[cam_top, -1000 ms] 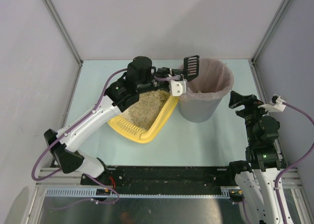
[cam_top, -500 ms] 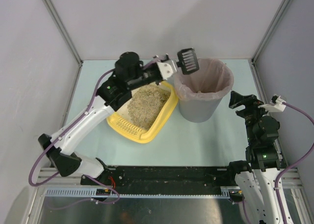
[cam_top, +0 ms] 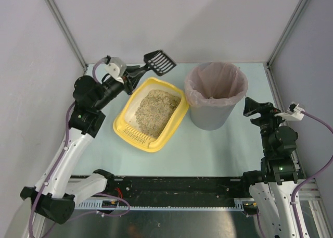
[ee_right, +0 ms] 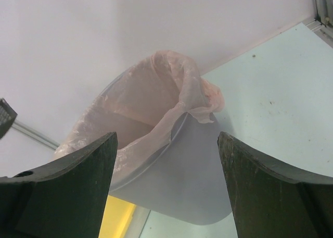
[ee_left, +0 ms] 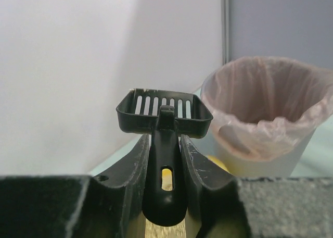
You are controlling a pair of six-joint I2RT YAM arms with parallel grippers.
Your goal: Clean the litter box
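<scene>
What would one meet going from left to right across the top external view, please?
Left arm → litter box → bin → right gripper. The scoop sits over the litter box's span, so it is left out.

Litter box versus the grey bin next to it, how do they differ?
The litter box is shallow, yellow and rounded-rectangular; the bin is tall, grey and round. The litter box holds loose beige litter; the bin holds a pinkish liner folded over its rim. Both are open-topped and stand side by side on the table.
</scene>
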